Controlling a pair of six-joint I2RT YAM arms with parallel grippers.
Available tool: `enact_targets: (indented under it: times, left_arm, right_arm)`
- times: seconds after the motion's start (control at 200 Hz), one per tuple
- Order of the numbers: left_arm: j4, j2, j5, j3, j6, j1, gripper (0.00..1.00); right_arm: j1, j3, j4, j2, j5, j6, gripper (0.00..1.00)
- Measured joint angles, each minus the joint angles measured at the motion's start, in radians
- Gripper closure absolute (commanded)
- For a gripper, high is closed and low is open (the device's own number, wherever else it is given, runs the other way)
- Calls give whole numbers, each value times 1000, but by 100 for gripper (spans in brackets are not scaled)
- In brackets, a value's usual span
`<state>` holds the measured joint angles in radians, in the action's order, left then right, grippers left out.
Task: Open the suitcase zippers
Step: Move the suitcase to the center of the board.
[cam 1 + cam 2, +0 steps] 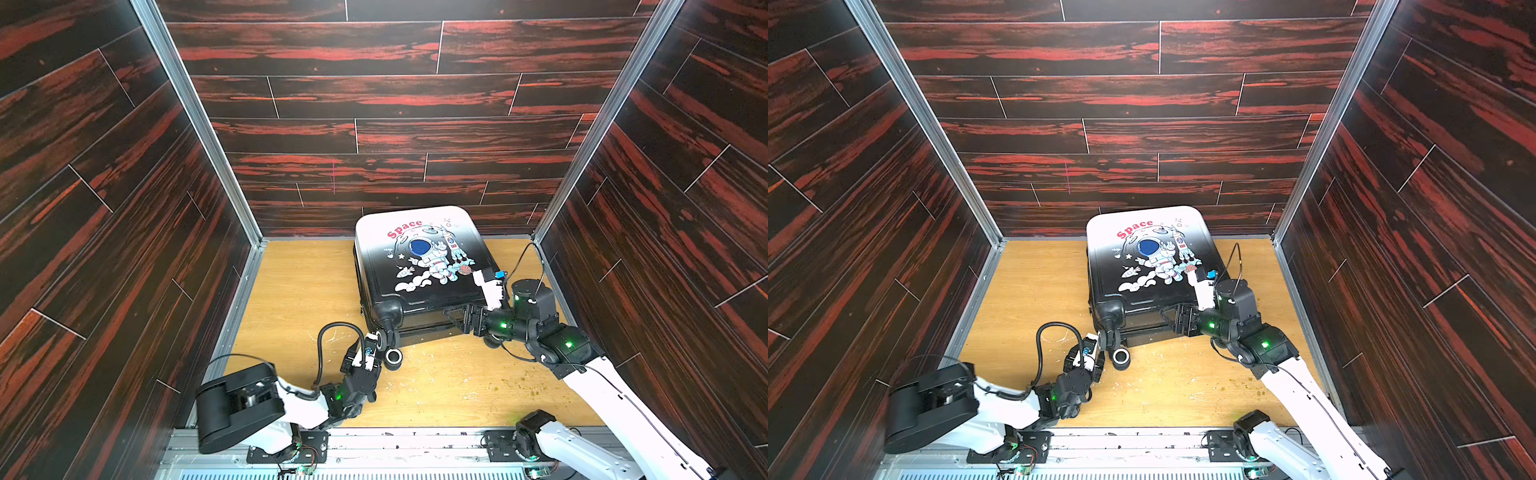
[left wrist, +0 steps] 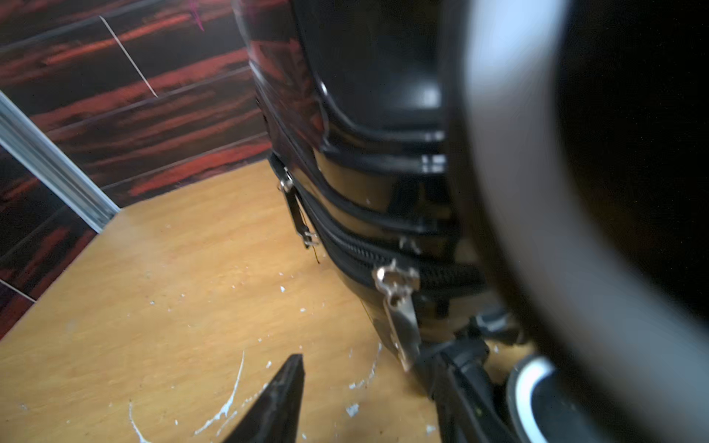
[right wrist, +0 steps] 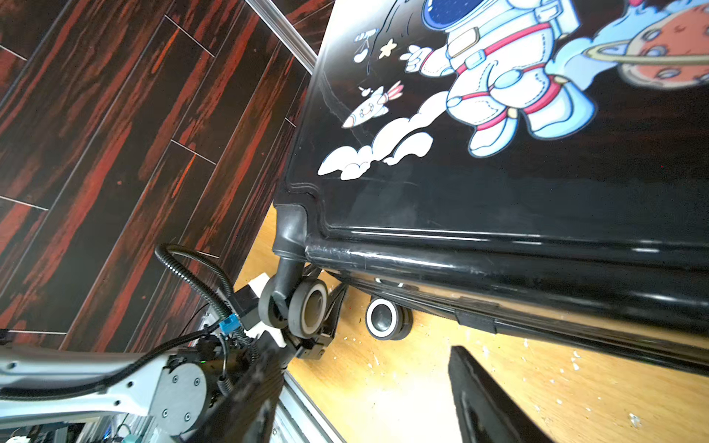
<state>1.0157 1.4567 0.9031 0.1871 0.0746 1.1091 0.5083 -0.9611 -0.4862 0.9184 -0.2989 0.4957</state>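
Top views: the suitcase [image 1: 419, 266] [image 1: 1150, 266] lies flat on the wooden worktop [image 1: 299, 299], astronaut print up. It sits right of centre in the lower half of the frame, with its white end near the back wall [image 1: 374, 124] and its black wheel end toward the lower edge.

The left pincer [image 1: 376, 340] is at the case's lower-left corner, just beside a spinner wheel [image 1: 392, 357] that rests on the worktop.

Left wrist view: the zipper track [image 2: 368, 253] runs along the seam of the black shell. One metallic pull tab [image 2: 399, 310] hangs down from it at centre-right of the frame. A second pull tab [image 2: 293, 207] hangs further along, above centre. The left pincer [image 2: 374, 358] stands part open. The near tab's tip is between the fingers, close to one of them, and nothing is clamped.

The right pincer [image 1: 455, 318] is at the case's lower edge, right of centre.

Right wrist view: the right pincer [image 3: 368, 356] is spread wide with only bare worktop between its fingers. It is just short of the shell and holds nothing.
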Motion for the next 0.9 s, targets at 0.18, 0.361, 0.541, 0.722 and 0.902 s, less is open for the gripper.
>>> enact_targets:
  times: [0.18, 0.361, 0.541, 0.722, 0.902]
  left_arm:
    - [88, 50, -22, 8, -24, -49, 58]
    - [146, 144, -21, 39, -30, -105, 61]
    - [196, 188, -35, 57, -35, -130, 84]
    - [171, 173, -84, 65, -41, -134, 100]
    - [129, 103, -127, 40, -24, -138, 100]
  right_arm:
    - [0, 26, 6, 4, -31, 9, 34]
    - [0, 34, 5, 12, -64, 19, 38]
    - [1, 35, 6, 12, -96, 26, 46]
    - [30, 35, 5, 26, -118, 29, 48]
    - [146, 19, -18, 87, -117, 40, 38]
